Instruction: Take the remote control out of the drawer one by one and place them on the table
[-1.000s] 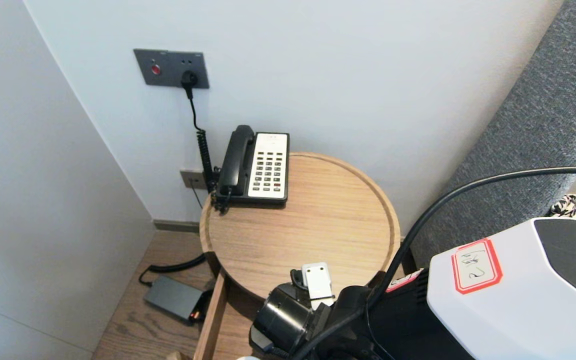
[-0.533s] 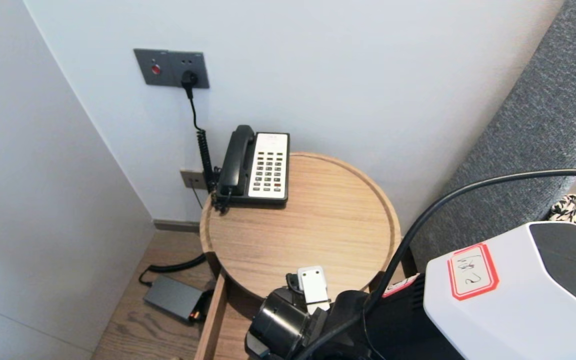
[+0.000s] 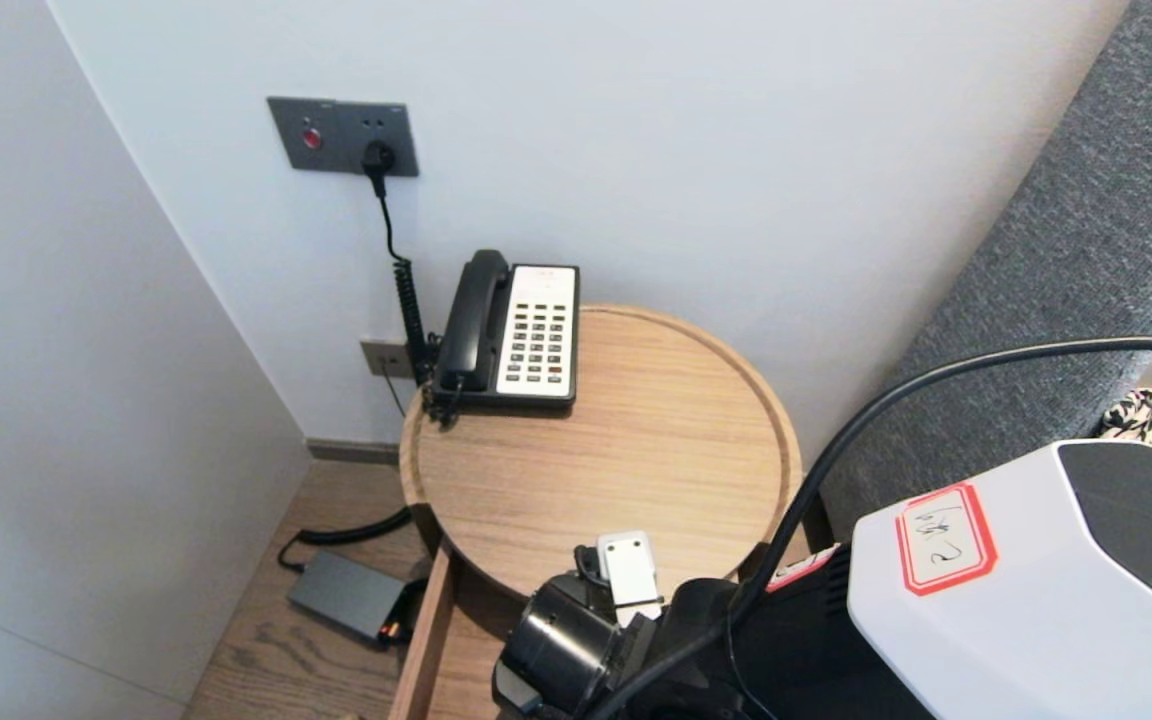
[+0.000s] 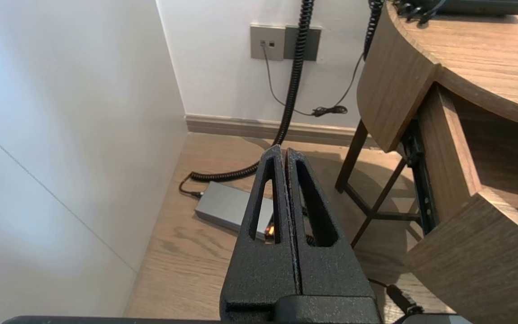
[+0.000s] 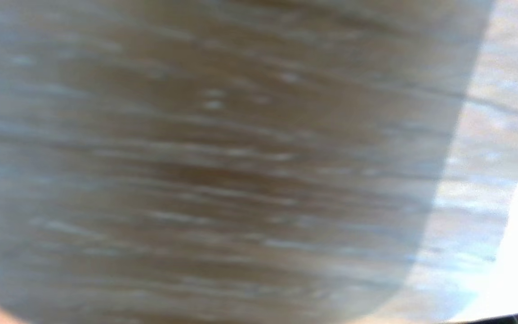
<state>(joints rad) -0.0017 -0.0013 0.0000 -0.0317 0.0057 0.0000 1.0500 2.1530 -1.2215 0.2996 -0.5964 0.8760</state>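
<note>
A round wooden table (image 3: 656,440) carries a black-and-white desk phone (image 3: 516,335) at its back left. Under its front edge a wooden drawer (image 3: 423,640) stands pulled out; its front panel (image 4: 475,256) shows in the left wrist view. My right wrist (image 3: 586,620), with a white camera mount on top, reaches down over the drawer at the table's near rim, and its fingers are hidden below it. The right wrist view is filled by close wood grain (image 5: 223,171). My left gripper (image 4: 281,150) hangs shut and empty beside the table, above the floor.
A grey power brick (image 3: 346,595) lies on the wooden floor left of the table, with a coiled black cord (image 3: 406,300) running up to a wall socket (image 3: 341,135). A white wall is close on the left. A grey upholstered headboard (image 3: 1056,280) stands on the right.
The right wrist's white mount sits very slightly lower and nearer than a second ago. The phone, the drawer and the left arm have not moved.
</note>
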